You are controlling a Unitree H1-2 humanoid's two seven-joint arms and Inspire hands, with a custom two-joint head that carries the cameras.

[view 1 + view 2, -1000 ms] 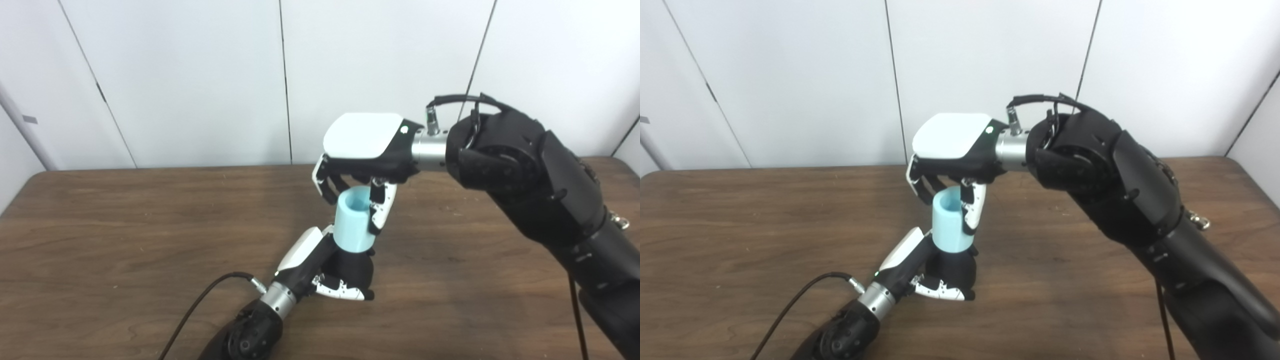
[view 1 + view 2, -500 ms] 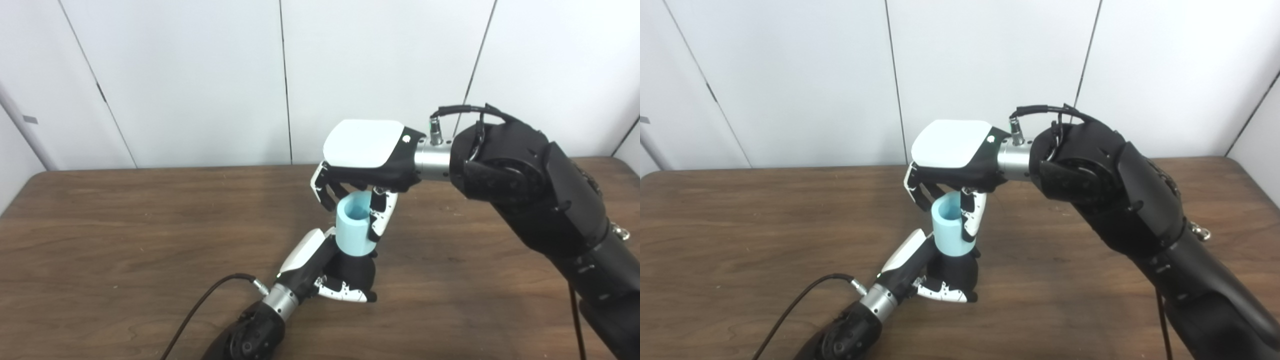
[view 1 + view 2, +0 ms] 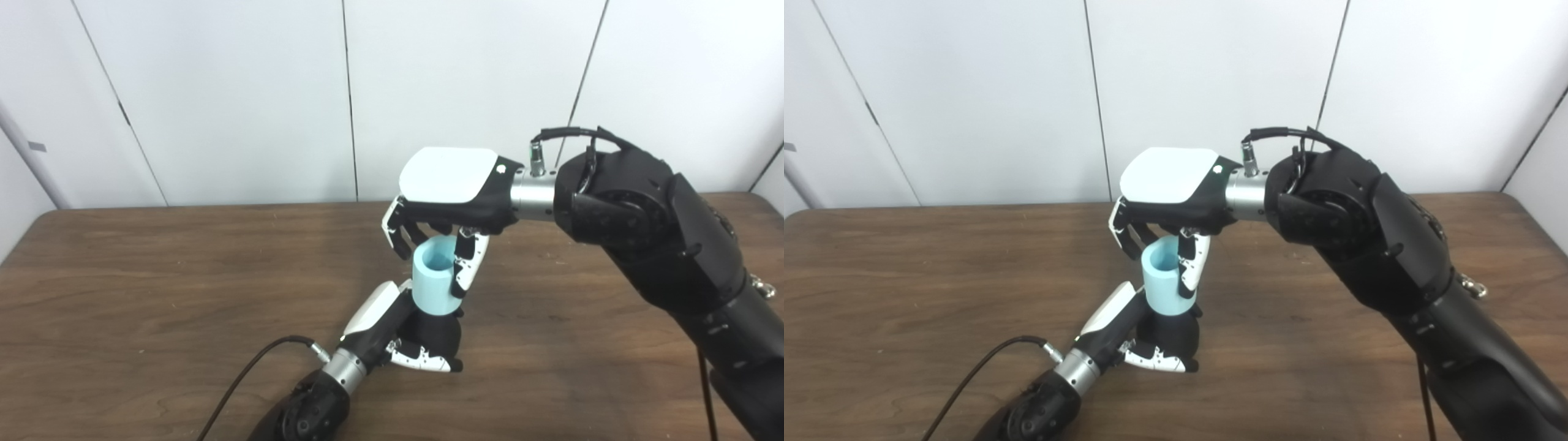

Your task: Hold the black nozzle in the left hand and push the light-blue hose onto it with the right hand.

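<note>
Left robot hand [image 3: 409,335]: sitting low over the tabletop [image 3: 122,294], fingers wrapped around the nozzle [image 3: 433,329], which is standing upright in the grip. Only the dark body of the nozzle is showing below the hose; its upper end is hidden.

Right robot hand [image 3: 446,202]: reaching in from above, palm down, fingers [image 3: 463,269] and thumb closing around the upper part of the hose [image 3: 433,278]. The hose is standing directly above the left robot hand and directly beneath the right palm, its lower edge meeting the nozzle body.

Change noted: against the view of a second ago, the hose is sitting at about the same height, with about as much of its length showing above the left robot hand, and the right robot hand has not come down. The whole pair has also drifted slightly toward the right arm. Between half a second ago and now the movement is very small.

Assessment: the push is under way and appears close to bottoming out; the lack of descent suggests the hose is near its seat or meeting resistance. Whether it is fully home cannot be told, as the joint is covered by the hose wall.

Containers: none are present. The hose's open top end is showing a hollow bore with nothing visible inside it.

Tabletop around both robot hands: carrying only the left arm's cable [image 3: 251,373].
</note>
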